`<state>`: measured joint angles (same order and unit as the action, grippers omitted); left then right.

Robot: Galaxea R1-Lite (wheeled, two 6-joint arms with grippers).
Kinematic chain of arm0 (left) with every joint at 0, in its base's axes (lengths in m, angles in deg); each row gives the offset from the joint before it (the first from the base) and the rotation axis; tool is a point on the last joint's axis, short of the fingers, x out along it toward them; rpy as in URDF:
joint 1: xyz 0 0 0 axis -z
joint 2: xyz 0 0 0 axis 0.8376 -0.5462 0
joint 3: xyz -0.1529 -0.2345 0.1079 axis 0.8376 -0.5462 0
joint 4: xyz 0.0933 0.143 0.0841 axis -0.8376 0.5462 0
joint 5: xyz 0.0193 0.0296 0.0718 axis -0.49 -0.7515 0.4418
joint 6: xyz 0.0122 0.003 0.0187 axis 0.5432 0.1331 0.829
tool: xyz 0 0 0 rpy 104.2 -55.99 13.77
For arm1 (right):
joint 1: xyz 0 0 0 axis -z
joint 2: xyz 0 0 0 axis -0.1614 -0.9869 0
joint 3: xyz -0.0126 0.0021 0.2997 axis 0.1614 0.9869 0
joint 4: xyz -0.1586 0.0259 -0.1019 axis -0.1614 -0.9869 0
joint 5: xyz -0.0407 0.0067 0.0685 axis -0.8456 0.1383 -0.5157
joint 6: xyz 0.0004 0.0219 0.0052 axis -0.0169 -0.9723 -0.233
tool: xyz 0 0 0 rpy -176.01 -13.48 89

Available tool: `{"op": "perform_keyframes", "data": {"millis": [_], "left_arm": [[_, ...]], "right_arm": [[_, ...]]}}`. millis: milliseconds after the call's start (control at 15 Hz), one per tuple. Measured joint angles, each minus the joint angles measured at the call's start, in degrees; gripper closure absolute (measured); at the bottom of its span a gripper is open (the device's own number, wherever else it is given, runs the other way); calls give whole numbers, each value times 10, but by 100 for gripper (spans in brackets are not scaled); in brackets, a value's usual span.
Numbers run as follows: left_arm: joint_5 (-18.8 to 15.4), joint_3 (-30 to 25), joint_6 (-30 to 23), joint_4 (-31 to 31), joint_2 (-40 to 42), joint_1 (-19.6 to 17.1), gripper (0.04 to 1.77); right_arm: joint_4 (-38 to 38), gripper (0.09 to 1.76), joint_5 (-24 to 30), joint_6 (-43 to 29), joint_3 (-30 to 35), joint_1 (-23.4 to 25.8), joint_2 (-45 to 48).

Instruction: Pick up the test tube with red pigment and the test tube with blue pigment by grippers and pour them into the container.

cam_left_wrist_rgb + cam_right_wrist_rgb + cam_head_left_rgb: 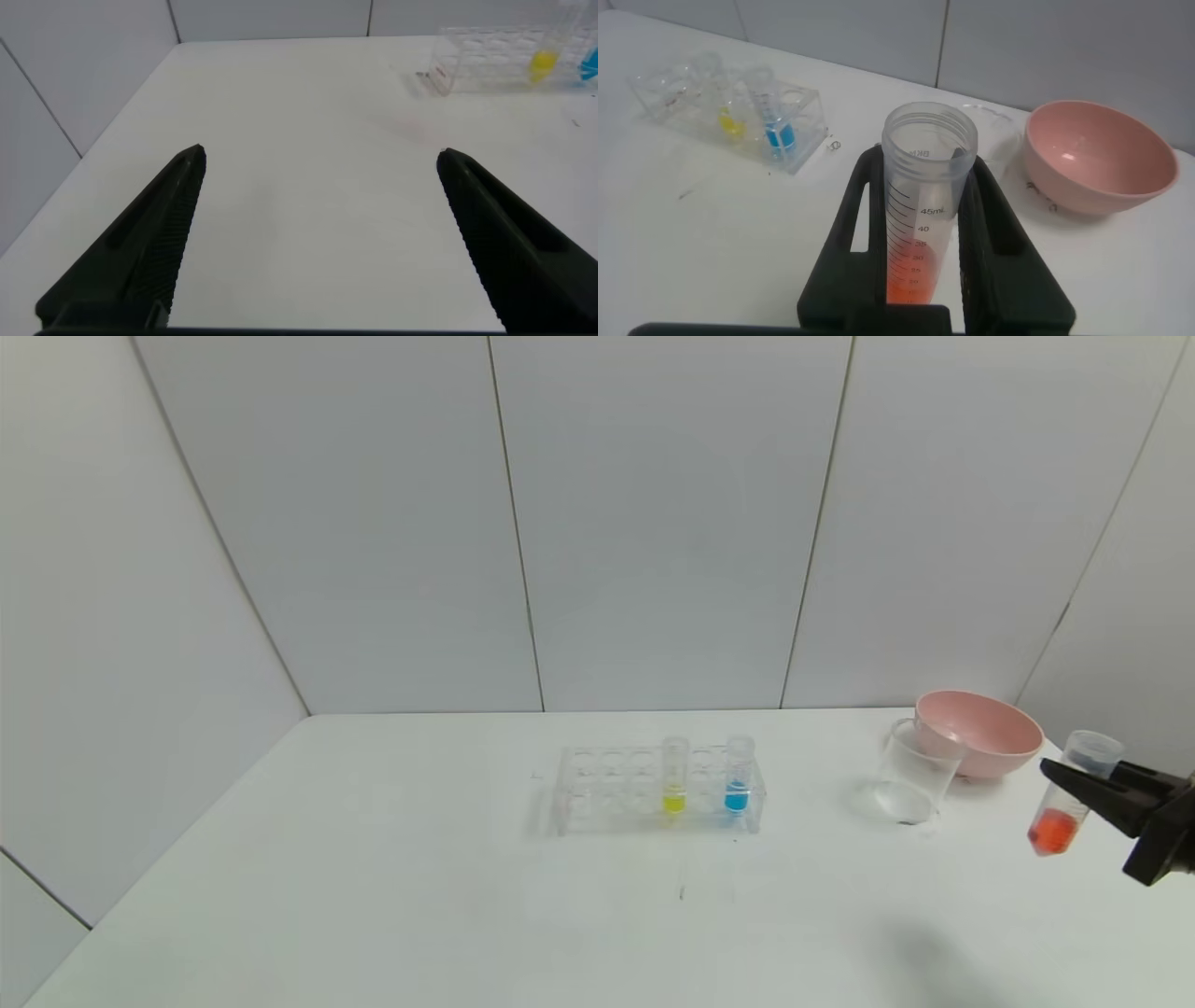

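Now we hold the test tube with red pigment (pixel 1064 798) clamped in the right gripper (pixel 1074 784) at lower right, beside the container (pixel 910 775); next we should tip it over the rim, while the left gripper (pixel 318 233) waits with jaws apart

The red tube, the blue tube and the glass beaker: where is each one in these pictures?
test tube with red pigment (pixel 1056 829): head view, on its orange-red liquid, below the right gripper (pixel 1074 778).
test tube with blue pigment (pixel 737 796): head view, on its blue liquid.
container (pixel 913 775): head view, on its clear wall.
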<state>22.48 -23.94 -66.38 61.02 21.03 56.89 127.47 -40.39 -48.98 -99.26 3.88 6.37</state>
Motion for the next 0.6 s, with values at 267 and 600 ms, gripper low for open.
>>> {"op": "perform_keyframes", "data": {"millis": [267, 600], "left_arm": [[0, 0, 0, 0, 0, 0, 5], [0, 0, 0, 0, 0, 0, 5]], "right_arm": [[-59, 135, 66, 34, -115, 82, -47], [-64, 135, 97, 100, -214, 90, -150]]}}
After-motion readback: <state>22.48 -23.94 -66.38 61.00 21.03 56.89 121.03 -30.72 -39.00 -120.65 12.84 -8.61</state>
